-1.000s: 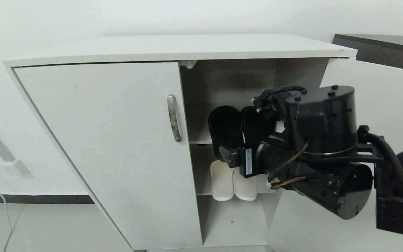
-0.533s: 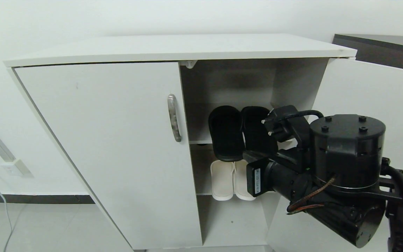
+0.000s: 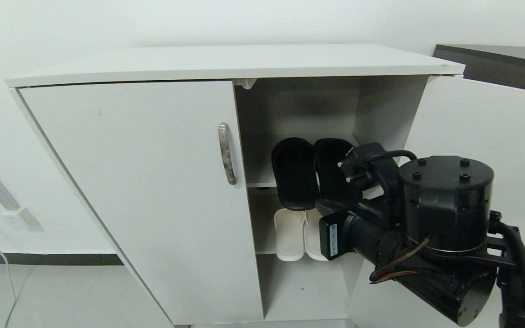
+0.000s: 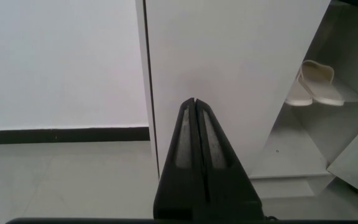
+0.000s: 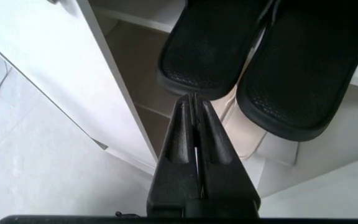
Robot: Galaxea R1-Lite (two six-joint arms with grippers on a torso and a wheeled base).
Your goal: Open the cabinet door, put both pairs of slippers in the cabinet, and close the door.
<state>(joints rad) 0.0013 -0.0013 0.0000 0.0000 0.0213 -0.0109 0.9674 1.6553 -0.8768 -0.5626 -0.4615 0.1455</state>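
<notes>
Black slippers (image 3: 295,173): side by side on the upper shelf (image 3: 260,184), near ends overhanging its front edge. White slippers (image 3: 290,234): paired on the lower shelf (image 3: 265,252) directly beneath, also at the front edge. Cabinet (image 3: 226,61): right door (image 3: 481,118) swung open, left door (image 3: 144,182) shut, with its handle (image 3: 226,153) by the inner edge.

Right end effector (image 5: 194,102): fingers pressed together, holding nothing, pointing at the black pair's overhanging ends, just before them.

Left end effector (image 4: 194,106): fingers together, empty, low, facing the shut left door.
</notes>
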